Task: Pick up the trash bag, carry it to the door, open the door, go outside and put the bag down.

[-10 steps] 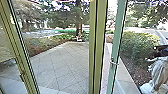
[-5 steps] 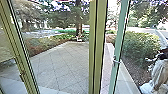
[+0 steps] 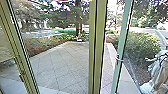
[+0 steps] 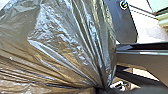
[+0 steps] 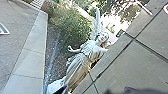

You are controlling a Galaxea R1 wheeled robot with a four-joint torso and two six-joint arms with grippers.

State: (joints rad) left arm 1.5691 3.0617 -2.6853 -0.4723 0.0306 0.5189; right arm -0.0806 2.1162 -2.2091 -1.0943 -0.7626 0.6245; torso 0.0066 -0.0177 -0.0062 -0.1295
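1. The left gripper point(image 4: 102, 89) has hold of the trash bag point(image 4: 65, 47): its jaws are closed on the bunched plastic, where the folds run together into a tight neck.
2. The bag is shiny and crinkled, wide where it fans out from that neck.
3. For the right gripper point(image 5: 126, 90), I cannot tell how far the jaws stand open or whether they hold anything.
4. A green-framed door point(image 3: 122, 45) stands partly open on the right, its edge apart from the thick middle post point(image 3: 100, 47). A small metal fitting point(image 3: 119, 59) sits on that edge.
5. Another post point(image 3: 18, 50) slants down on the left.
6. Past the posts lies a paved yard point(image 3: 60, 67), with a pale strip along its right side.
7. On the right, a pale statue point(image 5: 81, 56) in a draped robe stands near a bush point(image 3: 142, 45).
8. At the far side, a tree trunk point(image 3: 79, 27) rises among low plants.
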